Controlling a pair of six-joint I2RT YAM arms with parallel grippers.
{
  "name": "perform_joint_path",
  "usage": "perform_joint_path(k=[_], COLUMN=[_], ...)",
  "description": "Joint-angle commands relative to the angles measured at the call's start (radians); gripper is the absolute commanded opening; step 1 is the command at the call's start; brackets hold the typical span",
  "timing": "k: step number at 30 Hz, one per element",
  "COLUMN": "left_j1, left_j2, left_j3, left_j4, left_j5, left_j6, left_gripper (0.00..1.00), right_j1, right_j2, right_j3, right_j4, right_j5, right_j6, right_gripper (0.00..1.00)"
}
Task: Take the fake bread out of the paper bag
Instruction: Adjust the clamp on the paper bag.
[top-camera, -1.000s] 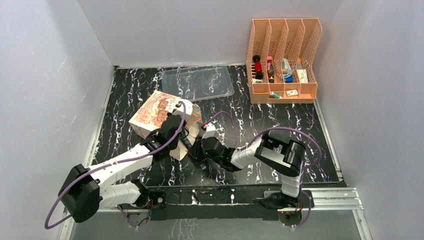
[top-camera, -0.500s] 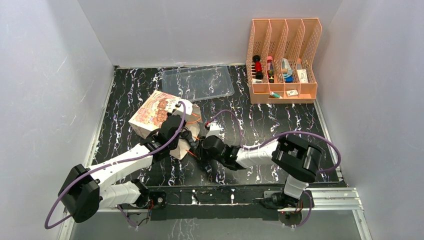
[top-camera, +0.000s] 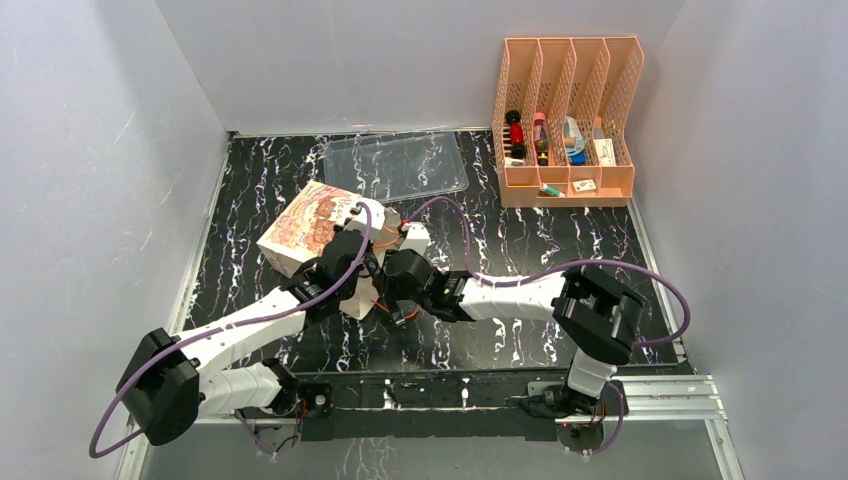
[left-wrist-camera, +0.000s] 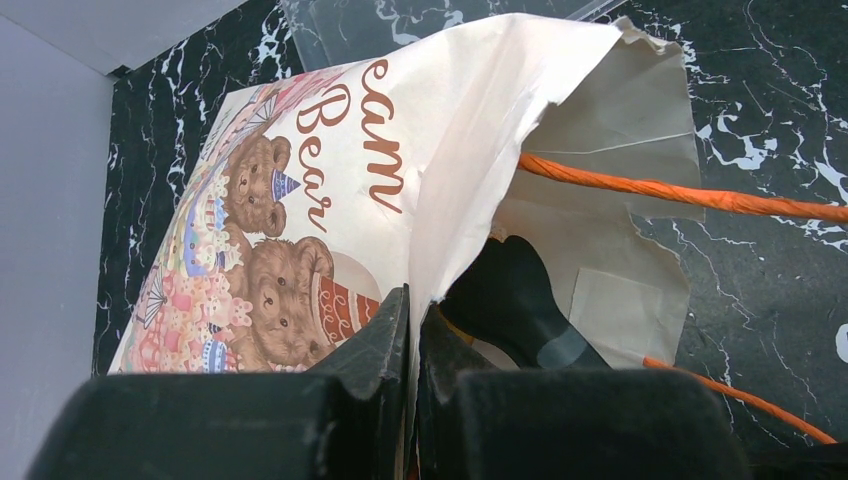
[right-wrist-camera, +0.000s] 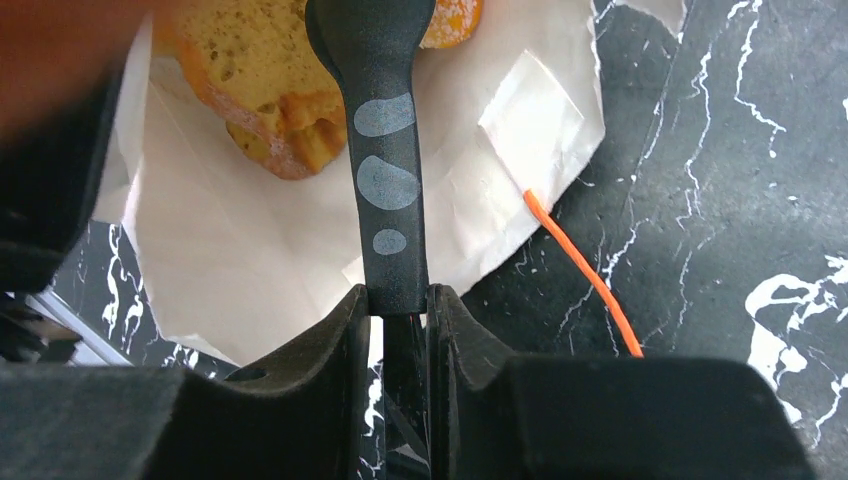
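Observation:
The paper bag (top-camera: 308, 226) lies on its side with its teddy-bear picture (left-wrist-camera: 280, 250) up and its mouth facing right. My left gripper (left-wrist-camera: 413, 310) is shut on the upper edge of that mouth and holds it open; from above the gripper (top-camera: 360, 265) sits at the bag's near corner. My right gripper (right-wrist-camera: 397, 300) is shut on a long black tool (right-wrist-camera: 385, 150) with grey patches, which reaches into the bag. At the tool's tip lies a golden-brown piece of fake bread (right-wrist-camera: 255, 90), with an orange-brown piece (right-wrist-camera: 455, 18) beside it. The tool (left-wrist-camera: 520, 300) also shows inside the mouth.
A clear plastic tray (top-camera: 395, 165) lies behind the bag. A peach divider rack (top-camera: 565, 120) with small items stands at the back right. Orange cord handles (left-wrist-camera: 680, 192) trail from the bag's mouth over the black marbled table (top-camera: 560, 240).
My right gripper has risen, lifting the black tool at the bag's mouth. The left gripper and bag have stayed put.

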Motion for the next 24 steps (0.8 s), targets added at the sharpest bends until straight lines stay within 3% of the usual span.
perform_joint_path(k=[1,12,24], left_j1=[-0.003,-0.003,-0.003], left_j2=[-0.011,-0.011,-0.006], left_j3=[0.028,0.029,0.031], left_j4=[0.013,0.011,0.008], left_j5=[-0.017,-0.006,0.003], left_j6=[-0.014,-0.020,-0.028], left_gripper=[0.00,0.00,0.00], right_j1=[-0.001,-0.016,-0.040], right_j2=[0.031,-0.006,0.054], right_j3=[0.058,-0.035,0.025], right_j4=[-0.047,0.018,0.030], right_j5=[0.029,-0.058,-0.113], right_j6=[0.001,0.068,0.042], right_gripper=[0.13,0.40,0.40])
